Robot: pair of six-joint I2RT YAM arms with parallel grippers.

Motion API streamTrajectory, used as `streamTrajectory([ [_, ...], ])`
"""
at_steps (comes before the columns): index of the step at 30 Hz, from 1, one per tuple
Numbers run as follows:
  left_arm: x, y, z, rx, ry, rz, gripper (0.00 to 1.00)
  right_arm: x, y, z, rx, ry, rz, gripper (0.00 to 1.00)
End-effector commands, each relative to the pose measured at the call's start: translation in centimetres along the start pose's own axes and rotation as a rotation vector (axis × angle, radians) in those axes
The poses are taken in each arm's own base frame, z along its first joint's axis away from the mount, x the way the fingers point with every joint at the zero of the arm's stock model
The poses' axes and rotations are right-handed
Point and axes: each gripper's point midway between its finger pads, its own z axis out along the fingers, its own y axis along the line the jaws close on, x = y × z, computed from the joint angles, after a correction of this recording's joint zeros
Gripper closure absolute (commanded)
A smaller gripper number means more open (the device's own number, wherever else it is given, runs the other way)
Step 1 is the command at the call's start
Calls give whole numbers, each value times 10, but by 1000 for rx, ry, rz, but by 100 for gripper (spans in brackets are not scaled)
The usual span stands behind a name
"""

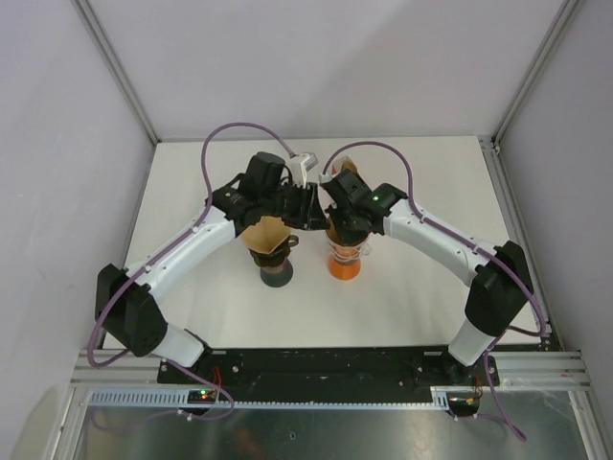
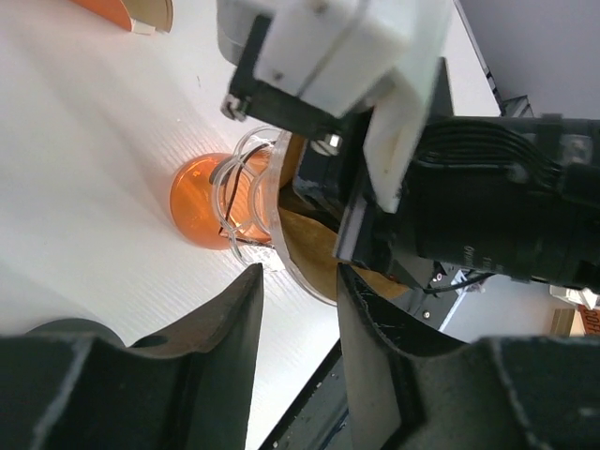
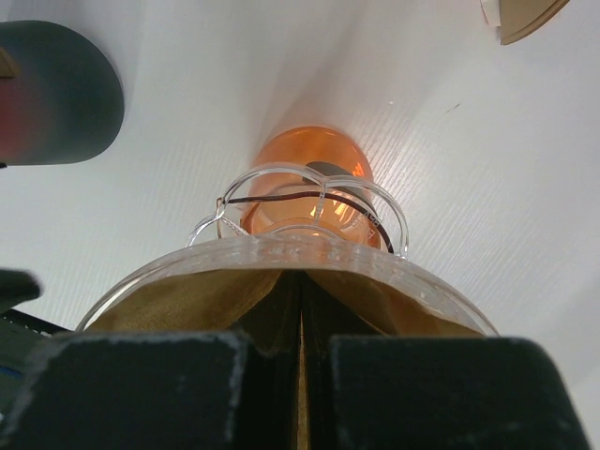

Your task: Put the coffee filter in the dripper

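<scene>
right hand [image 3: 301, 314] pinches filter [image 3: 178, 302] inside dripper [image 3: 319, 246]

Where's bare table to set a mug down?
Bare table: the back strip by the rear wall, and the near patch between left arm and right arm. Crowded: the centre, where left gripper and right gripper meet over dripper and dark stand.
</scene>
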Motion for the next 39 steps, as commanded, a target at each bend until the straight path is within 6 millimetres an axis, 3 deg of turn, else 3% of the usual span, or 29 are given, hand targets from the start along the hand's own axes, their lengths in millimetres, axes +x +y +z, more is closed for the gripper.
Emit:
streamTrajectory([
  [1,0,0,12,10,12,-27,59,5,-5,1,10,5,4,100],
  [5,0,3,19,4,24,-38,59,4,-4,1,3,0,4,100],
  [9,2,5,22,-1,32,-47,69,1,-1,-2,-17,-16,5,100],
  [23,0,1,15,4,13,-30,88,-18,3,-20,-86,-102,14,100],
  [31,0,-3,14,14,14,-13,90,-40,7,-45,-138,-217,6,99],
  [39,-3,-6,12,14,2,0,90,-58,12,-70,-213,-315,-5,89],
])
